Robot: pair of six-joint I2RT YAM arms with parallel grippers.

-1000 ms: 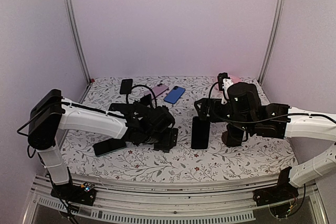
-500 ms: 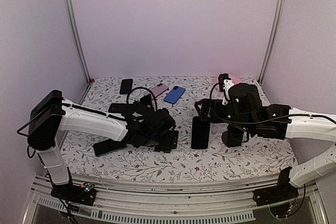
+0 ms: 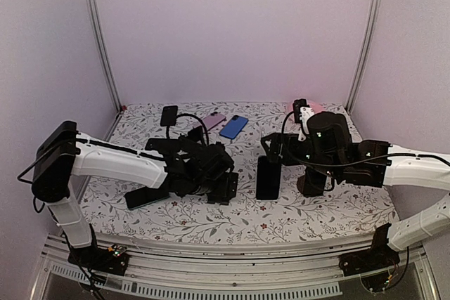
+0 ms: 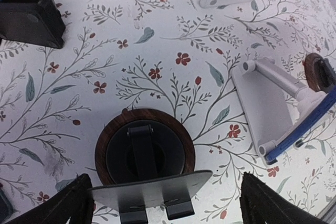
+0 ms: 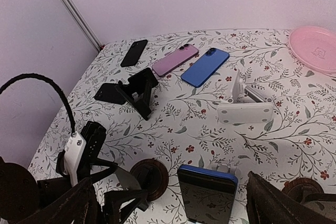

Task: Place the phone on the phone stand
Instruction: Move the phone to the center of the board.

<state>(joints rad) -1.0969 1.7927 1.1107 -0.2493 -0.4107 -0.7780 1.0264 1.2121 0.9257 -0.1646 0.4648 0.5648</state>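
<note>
Phone (image 5: 207, 195), blue-edged, leans on the white stand (image 4: 268, 98) just ahead of your spread right claw (image 5: 169, 203). Your left claw (image 4: 165, 203), also spread, hovers over a round wooden-based stand (image 4: 144, 153).

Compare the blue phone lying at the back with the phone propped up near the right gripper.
The back blue phone lies flat; the propped phone stands tilted on a white stand. The back blue phone shows its blue rear and camera; the propped phone shows a dark screen. Both have blue bodies.
</note>
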